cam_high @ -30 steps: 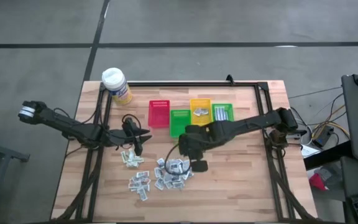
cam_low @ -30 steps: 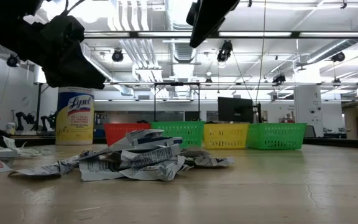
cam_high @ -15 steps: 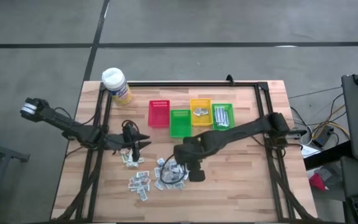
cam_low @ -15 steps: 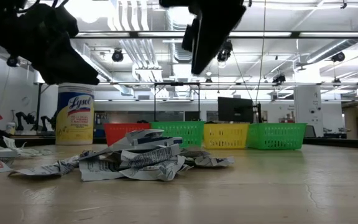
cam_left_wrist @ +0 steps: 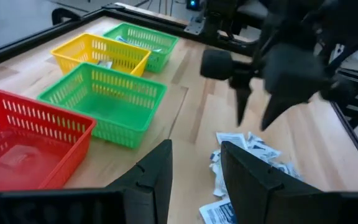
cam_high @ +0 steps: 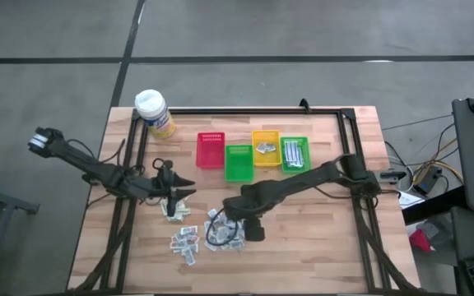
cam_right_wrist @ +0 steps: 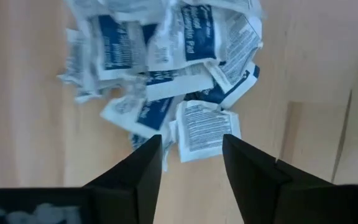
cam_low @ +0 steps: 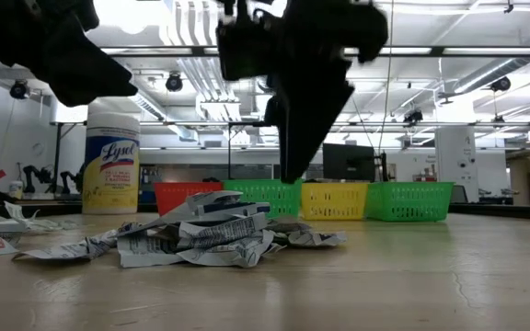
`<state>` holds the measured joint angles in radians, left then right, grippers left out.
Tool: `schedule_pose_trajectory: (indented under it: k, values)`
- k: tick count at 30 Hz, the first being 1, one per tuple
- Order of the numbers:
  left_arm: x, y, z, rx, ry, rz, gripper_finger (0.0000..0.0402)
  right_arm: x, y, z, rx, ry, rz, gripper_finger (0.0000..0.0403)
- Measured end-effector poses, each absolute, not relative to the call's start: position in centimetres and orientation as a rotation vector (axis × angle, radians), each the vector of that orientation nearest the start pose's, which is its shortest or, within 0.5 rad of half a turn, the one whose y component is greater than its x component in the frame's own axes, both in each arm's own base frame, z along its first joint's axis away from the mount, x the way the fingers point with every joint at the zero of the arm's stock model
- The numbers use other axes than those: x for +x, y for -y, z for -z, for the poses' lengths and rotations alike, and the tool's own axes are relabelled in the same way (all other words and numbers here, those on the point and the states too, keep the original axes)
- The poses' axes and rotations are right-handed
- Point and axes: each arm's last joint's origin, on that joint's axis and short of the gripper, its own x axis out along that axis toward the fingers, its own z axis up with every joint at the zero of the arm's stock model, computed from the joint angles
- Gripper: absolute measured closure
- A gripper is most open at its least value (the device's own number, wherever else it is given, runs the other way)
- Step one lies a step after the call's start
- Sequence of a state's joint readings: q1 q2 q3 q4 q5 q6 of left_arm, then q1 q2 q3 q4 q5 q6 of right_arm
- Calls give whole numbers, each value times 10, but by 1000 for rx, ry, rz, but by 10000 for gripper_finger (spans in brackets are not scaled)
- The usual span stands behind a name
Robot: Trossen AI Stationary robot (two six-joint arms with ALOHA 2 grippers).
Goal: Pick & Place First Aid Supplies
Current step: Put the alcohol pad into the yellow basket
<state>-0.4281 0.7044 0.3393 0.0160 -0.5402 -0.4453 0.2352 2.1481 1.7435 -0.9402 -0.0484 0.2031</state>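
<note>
High view: the wooden counter [cam_high: 319,247] carries a heap of first aid supplies [cam_high: 225,230] near its front middle, with a smaller scatter of packets [cam_high: 184,242] to its left and a few more [cam_high: 174,210] just under the left hand [cam_high: 181,195]. The right hand [cam_high: 235,215] hangs directly over the main heap. Behind sit a red bin [cam_high: 210,150], a green bin [cam_high: 238,162], a yellow bin [cam_high: 265,146] and a second green bin [cam_high: 295,153], the last two with items inside, and a yellow bottle [cam_high: 153,112] stands at the back left corner. Low view: the heap [cam_low: 210,234] lies flat on the counter in front of the row of bins, the bottle [cam_low: 109,171] to its left, and the right hand [cam_low: 294,147] hangs above the pile without touching it. Left wrist view: the left hand's two fingers [cam_left_wrist: 248,177] stand apart with nothing between them, some packets [cam_left_wrist: 248,155] beyond, the right arm above those. Right wrist view: the right hand's fingers [cam_right_wrist: 252,174] are spread apart and empty, aimed down at the packets [cam_right_wrist: 166,68], a white sachet [cam_right_wrist: 204,130] lying just between and ahead of them.
</note>
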Motion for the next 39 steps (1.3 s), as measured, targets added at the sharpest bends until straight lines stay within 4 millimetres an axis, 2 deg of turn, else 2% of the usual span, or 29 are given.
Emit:
schedule_pose_trajectory:
  k: [4,12,23,33,39]
  values:
    - [145,53,-213,-281,-271,-155,271,426,-97,-177,45,-1381,-62,234]
    - [142,55,-216,-282,-260,-129,271,429,-84,-177,75,-1377,-21,234]
    - [141,56,-215,-280,-265,-123,271,431,-84,-164,71,-1414,-16,232]
    - [141,56,-215,-279,-267,-123,271,433,-85,-134,65,-1502,4,232]
    - [141,56,-215,-282,-266,-123,271,433,-85,-130,63,-1518,6,252]
